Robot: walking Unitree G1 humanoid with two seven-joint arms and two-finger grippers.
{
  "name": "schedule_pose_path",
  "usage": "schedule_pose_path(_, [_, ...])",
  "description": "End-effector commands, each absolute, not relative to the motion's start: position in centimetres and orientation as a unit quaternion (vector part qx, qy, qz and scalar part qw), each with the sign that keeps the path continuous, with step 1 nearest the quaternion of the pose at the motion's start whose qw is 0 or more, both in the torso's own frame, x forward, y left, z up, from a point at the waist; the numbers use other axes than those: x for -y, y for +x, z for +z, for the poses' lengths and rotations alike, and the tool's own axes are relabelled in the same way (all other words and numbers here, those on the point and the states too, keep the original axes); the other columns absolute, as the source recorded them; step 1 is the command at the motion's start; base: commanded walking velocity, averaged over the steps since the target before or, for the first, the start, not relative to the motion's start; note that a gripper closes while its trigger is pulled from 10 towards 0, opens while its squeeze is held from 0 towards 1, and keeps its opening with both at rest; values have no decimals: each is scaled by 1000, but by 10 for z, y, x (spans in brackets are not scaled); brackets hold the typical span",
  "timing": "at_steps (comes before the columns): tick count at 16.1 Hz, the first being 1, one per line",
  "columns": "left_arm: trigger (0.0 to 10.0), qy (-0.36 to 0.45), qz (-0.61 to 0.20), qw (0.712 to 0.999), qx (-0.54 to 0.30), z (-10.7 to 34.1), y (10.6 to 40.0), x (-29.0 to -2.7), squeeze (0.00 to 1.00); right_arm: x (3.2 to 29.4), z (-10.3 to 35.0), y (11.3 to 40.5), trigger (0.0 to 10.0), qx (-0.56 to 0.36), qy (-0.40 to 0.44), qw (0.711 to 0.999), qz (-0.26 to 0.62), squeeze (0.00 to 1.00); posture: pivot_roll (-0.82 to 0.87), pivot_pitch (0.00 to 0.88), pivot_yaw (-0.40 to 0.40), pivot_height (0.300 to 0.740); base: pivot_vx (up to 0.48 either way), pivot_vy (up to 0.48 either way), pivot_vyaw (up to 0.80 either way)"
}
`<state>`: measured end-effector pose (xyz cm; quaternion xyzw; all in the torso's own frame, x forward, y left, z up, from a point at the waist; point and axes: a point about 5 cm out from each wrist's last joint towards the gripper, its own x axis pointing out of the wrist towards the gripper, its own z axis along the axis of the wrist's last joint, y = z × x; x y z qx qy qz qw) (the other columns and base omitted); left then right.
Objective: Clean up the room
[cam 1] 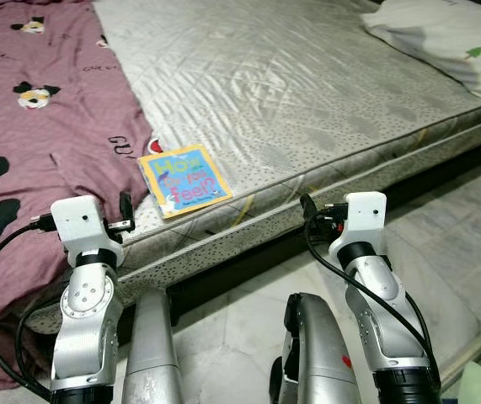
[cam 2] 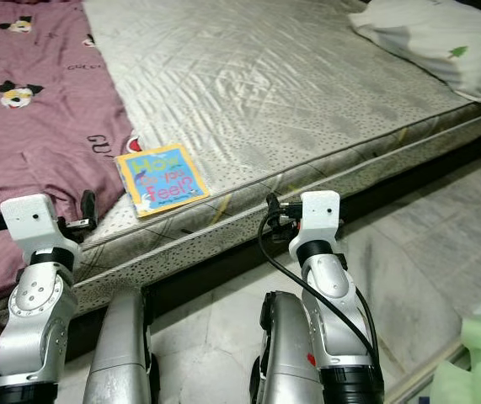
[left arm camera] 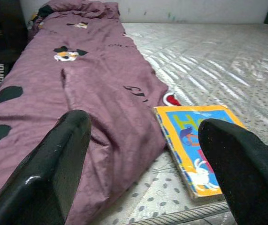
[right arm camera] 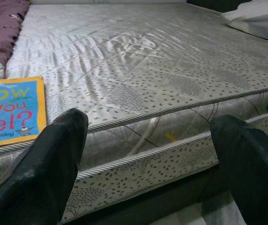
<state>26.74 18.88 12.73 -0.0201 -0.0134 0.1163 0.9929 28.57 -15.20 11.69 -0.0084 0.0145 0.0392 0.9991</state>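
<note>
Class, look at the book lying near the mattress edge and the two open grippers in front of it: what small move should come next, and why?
Probably ease the left gripper forward toward the book. Its jaws stand open, the book lies flat near the mattress edge, beside the purple blanket, just ahead of that gripper and nearer to it than to the right gripper, which faces the mattress side.

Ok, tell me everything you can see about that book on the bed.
The book is a thin children's picture book with a yellow border and a blue cover, its title in green, yellow and red letters with small cartoon animals. It lies flat and closed, cover up, near the mattress edge, turned slightly askew. Its left side sits against or just beside the maroon blanket. Neither gripper touches it.
</note>
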Motion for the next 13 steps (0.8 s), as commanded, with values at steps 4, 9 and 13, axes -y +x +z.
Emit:
schedule_pose_path(4, [10000, -24, 121, 992, 12, 127, 267, -192, 0, 150, 117, 287, 10000, -16, -2, 999, 42, 0, 59, 92, -17, 507, 345, 0, 522])
schedule_pose_path(9, [10000, -27, 116, 993, 7, 125, 268, -191, 0, 150, 117, 287, 10000, -15, -4, 999, 44, 0, 58, 94, -17, 507, 336, 0, 0])
schedule_pose_path(13, [10000, -35, 115, 993, -3, 122, 271, -190, 0, 150, 117, 288, 10000, -16, -4, 999, 44, 0, 58, 97, -19, 507, 0, 0, 0])
